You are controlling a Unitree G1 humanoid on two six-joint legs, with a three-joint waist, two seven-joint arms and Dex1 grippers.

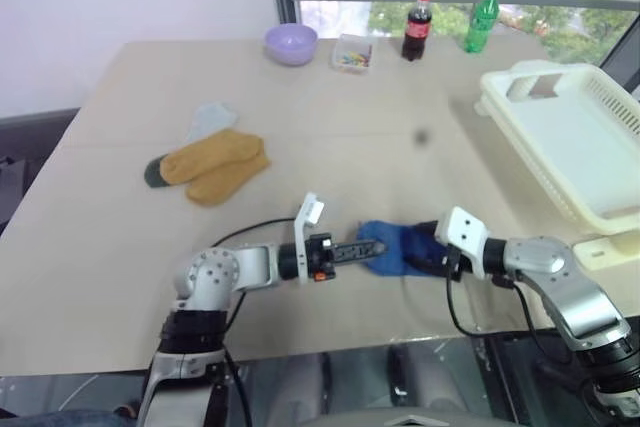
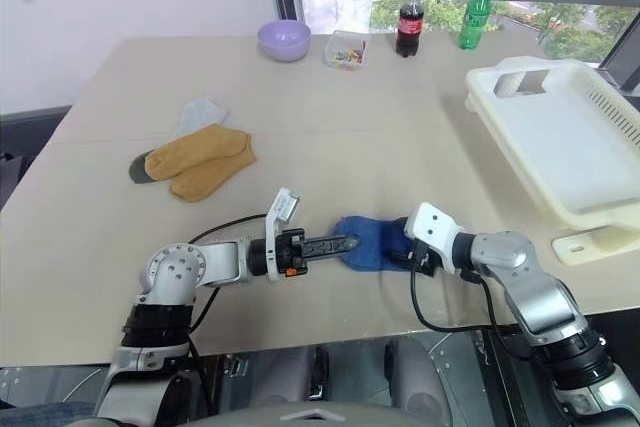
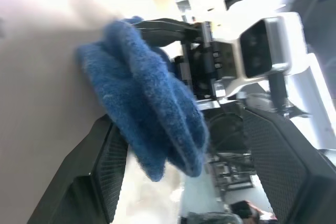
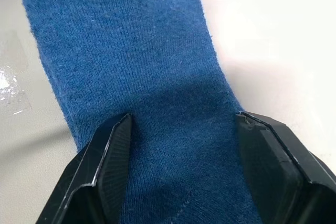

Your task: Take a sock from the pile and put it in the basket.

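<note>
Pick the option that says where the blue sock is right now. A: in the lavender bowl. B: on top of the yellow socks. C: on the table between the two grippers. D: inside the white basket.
C: the blue sock lies on the table, with the left gripper at one end and the right gripper at the other, well short of the white basket.

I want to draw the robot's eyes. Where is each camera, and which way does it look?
Left eye, right eye: on the head, looking forward and down at the table, both arms showing.
Left wrist: on the left arm, looking along the open left gripper at the blue sock and the right gripper.
Right wrist: on the right arm, looking along the right gripper onto the blue sock.
Shared: all four see the blue sock.
</note>
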